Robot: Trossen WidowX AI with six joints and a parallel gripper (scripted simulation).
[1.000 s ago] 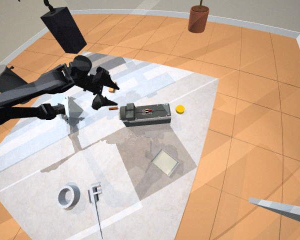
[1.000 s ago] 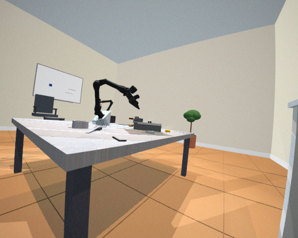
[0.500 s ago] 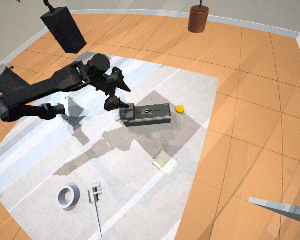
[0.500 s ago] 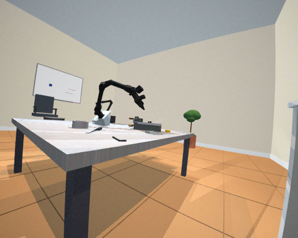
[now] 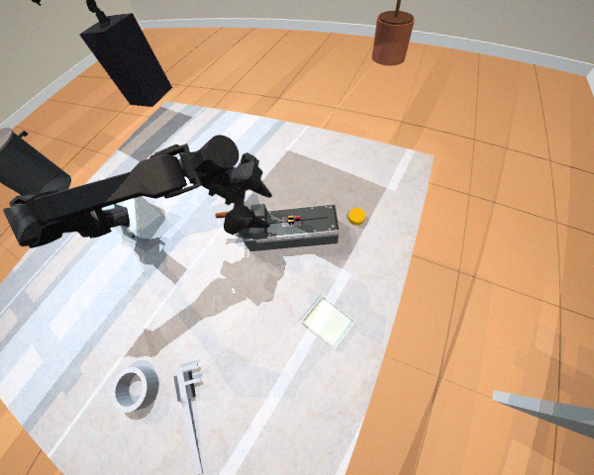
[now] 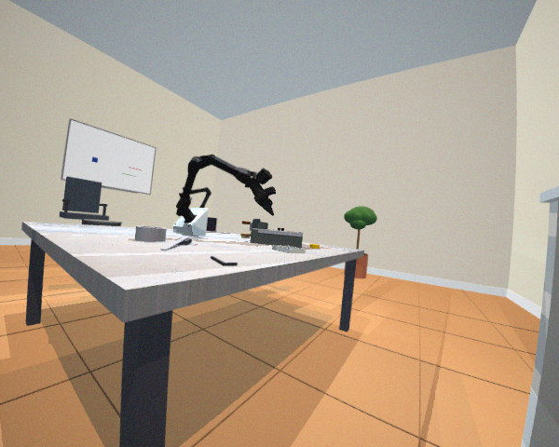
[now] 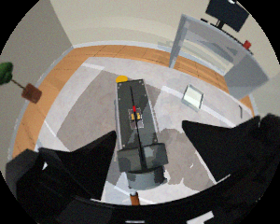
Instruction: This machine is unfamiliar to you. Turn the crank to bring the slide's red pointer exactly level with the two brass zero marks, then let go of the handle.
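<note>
The dark grey machine (image 5: pixel 297 242) (image 6: pixel 276 237) (image 7: pixel 147 100) stands on the table with a slot along its top. The red pointer (image 5: pixel 297 218) (image 7: pixel 134 108) shows beside the two brass marks, slightly off them toward the yellow disc's end. The brown crank handle (image 5: pixel 221 215) (image 6: pixel 246 223) (image 7: pixel 134 199) sticks out at the opposite end, beyond the grey housing (image 7: pixel 142 158). My gripper (image 5: pixel 269 209) (image 6: pixel 272 212) (image 7: pixel 149 129) is open and empty, above the machine and clear of the handle. In the top view the arm hides part of the housing.
A yellow disc (image 5: pixel 356 216) (image 6: pixel 314 246) (image 7: pixel 121 79) lies beyond the machine's far end. A shallow tray (image 5: pixel 306 320) lies to one side. A grey ring (image 5: pixel 152 383) (image 6: pixel 149 234) and a caliper (image 5: pixel 187 391) lie farther off. A black bent rod (image 6: pixel 222 263) lies near the table edge.
</note>
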